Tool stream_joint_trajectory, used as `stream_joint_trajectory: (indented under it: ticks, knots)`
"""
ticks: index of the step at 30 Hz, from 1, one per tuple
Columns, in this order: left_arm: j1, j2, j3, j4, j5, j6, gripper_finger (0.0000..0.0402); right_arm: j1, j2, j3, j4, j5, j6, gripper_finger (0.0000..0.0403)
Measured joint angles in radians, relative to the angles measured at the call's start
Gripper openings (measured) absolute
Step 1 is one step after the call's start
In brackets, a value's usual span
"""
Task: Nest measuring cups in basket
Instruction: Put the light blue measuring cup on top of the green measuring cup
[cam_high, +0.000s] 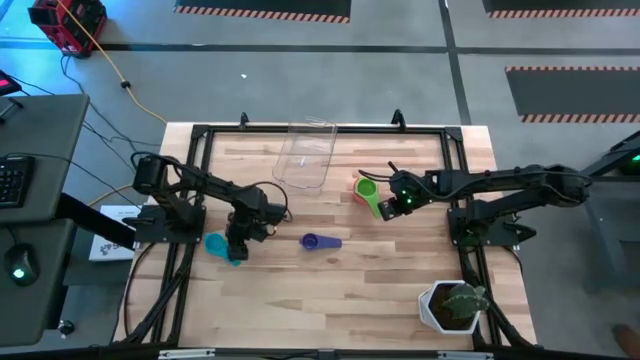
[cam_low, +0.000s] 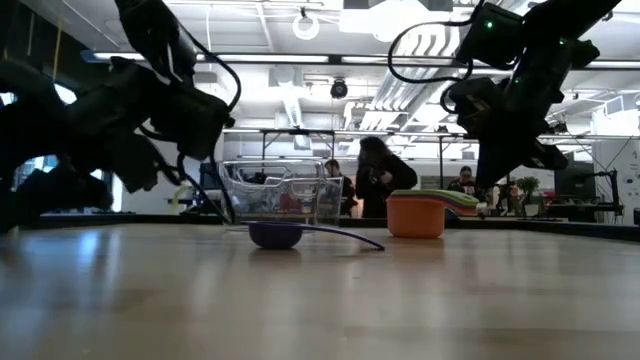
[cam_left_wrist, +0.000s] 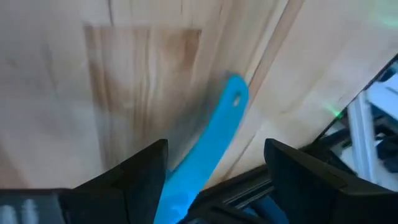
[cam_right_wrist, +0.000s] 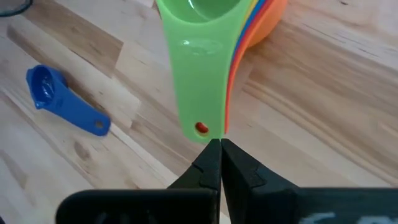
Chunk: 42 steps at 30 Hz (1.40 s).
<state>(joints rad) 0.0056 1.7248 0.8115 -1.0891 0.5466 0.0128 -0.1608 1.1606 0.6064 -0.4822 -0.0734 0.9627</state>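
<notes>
Materials and surface finish

The table (cam_high: 330, 290) is pale wood in jointed planks, smooth, with visible grain and a low sheen. The basket (cam_high: 305, 155) is clear, glossy plastic. The green cup (cam_right_wrist: 199, 68), the orange cup (cam_low: 415, 215), the purple cup (cam_high: 320, 241) and the teal cup (cam_left_wrist: 211, 143) are smooth plastic with a soft shine. The left gripper (cam_left_wrist: 214, 177) fingers and the frame rails (cam_high: 460, 200) are matt black.

Clear basket (cam_high: 304, 153) at far edge; green cup (cam_high: 368, 189) nested in orange stack; purple cup (cam_high: 310, 241) mid-table; teal cup (cam_high: 217, 244) left.
</notes>
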Motion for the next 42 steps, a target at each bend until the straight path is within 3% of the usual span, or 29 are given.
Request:
stream_joint_trajectory:
  ticks: [8,14,18,25,27,38,42]
  knots:
    - [-0.06,-0.001,-0.044,0.063,0.002,-0.048,0.0257,0.0,0.0,0.0,0.011,0.003,0.005,0.0]
    - [-0.109,-0.001,-0.044,0.063,-0.01,0.014,0.0238,0.0,0.0,0.0,0.013,0.012,0.005,0.0]
    - [-0.162,-0.002,-0.043,0.066,-0.074,0.064,0.0188,0.0,0.0,0.0,0.013,0.012,0.006,0.0]
    - [-0.19,0.002,-0.046,0.075,-0.109,0.131,0.0036,0.0,0.0,0.0,0.014,0.011,0.008,0.0]
    - [-0.183,0.002,-0.046,0.076,-0.114,0.13,0.001,0.0,0.0,0.0,0.014,0.011,0.008,0.0]
    - [-0.098,-0.034,0.05,0.014,-0.112,0.13,0.0001,0.0,0.0,0.0,0.013,0.012,0.006,0.0]
    - [-0.053,-0.138,0.089,-0.013,-0.113,0.058,0.0,0.0,0.0,0.0,0.014,0.017,0.005,0.0]
